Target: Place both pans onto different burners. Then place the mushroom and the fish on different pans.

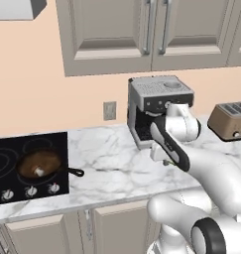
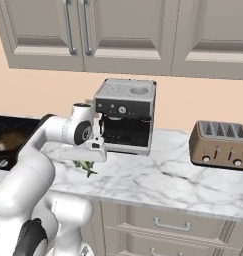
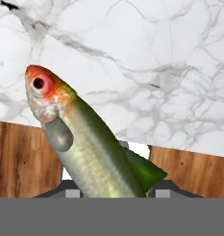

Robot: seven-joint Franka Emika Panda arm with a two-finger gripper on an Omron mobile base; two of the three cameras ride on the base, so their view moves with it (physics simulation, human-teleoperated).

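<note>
The slender greenish-grey fish (image 3: 85, 143), with an orange-red head, hangs lifted above the marble counter between my fingertips (image 3: 162, 189). My gripper (image 3: 114, 191) is shut on it near its tail; from the right base view, the gripper (image 2: 88, 167) hovers over the counter's front edge with the fish (image 2: 88, 170) poking out below. The rusty-brown pan (image 1: 40, 163) sits on a burner of the black cooktop (image 1: 57, 144), handle pointing right. The mushroom (image 1: 39, 171) lies inside it. Another burner (image 1: 3, 166) to its left is bare. The dark grey-black pan is out of view.
A silver espresso machine (image 1: 159, 106) stands against the wall just behind my arm. A brown toaster (image 2: 220, 145) sits on the counter to the right. Small silver knobs (image 1: 30, 191) line the cooktop's front. Wood floor (image 3: 21, 156) shows below the counter edge.
</note>
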